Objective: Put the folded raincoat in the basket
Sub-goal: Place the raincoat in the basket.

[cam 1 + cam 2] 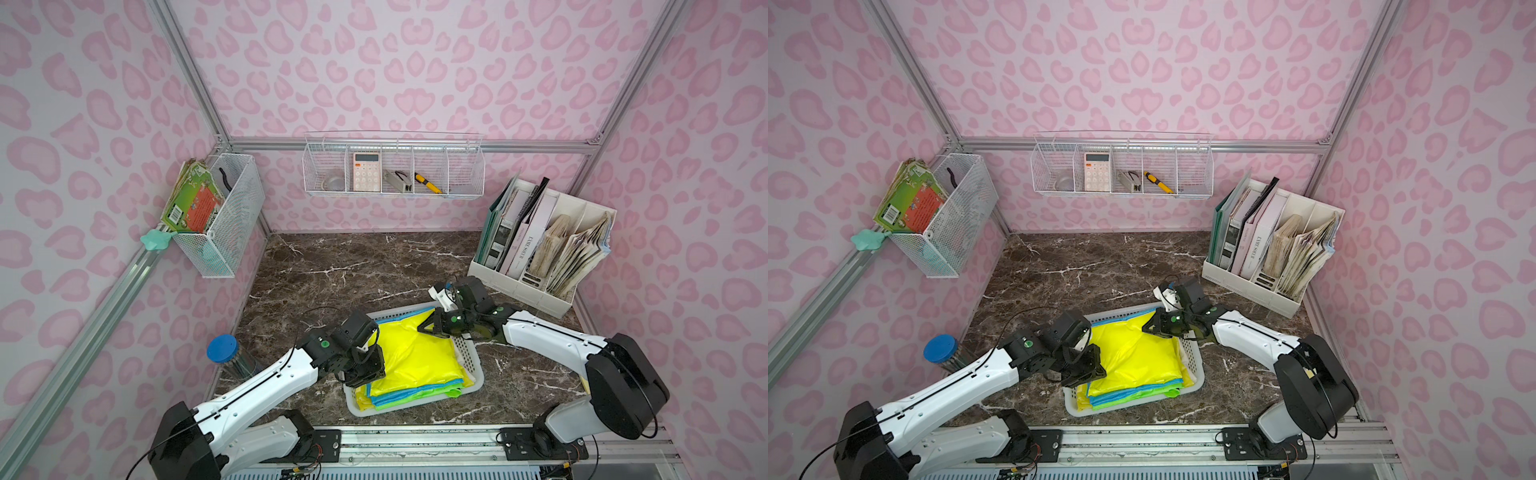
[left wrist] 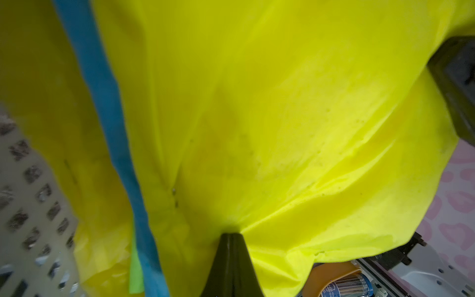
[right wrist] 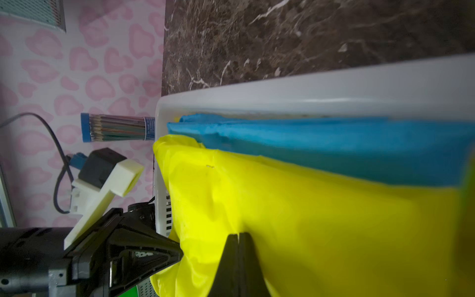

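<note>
The low white perforated basket (image 1: 471,359) (image 1: 1194,361) stands at the middle of the front of the marble table. The folded yellow raincoat (image 1: 419,357) (image 1: 1138,357) lies on top of blue and green folded sheets inside it. My left gripper (image 1: 379,369) (image 1: 1100,370) is shut on the raincoat's left edge, pinching the yellow fabric (image 2: 282,115) at its tips (image 2: 231,235). My right gripper (image 1: 422,328) (image 1: 1145,327) is shut on the far right corner; its closed tips (image 3: 239,235) bite into the yellow sheet (image 3: 334,231). The basket rim (image 3: 334,90) and a blue sheet (image 3: 334,149) lie beyond them.
A pencil tube with a blue lid (image 1: 224,353) stands left of the basket. A white file organiser (image 1: 540,249) full of folders sits at the back right. Two white wire baskets (image 1: 392,166) (image 1: 224,216) hang on the walls.
</note>
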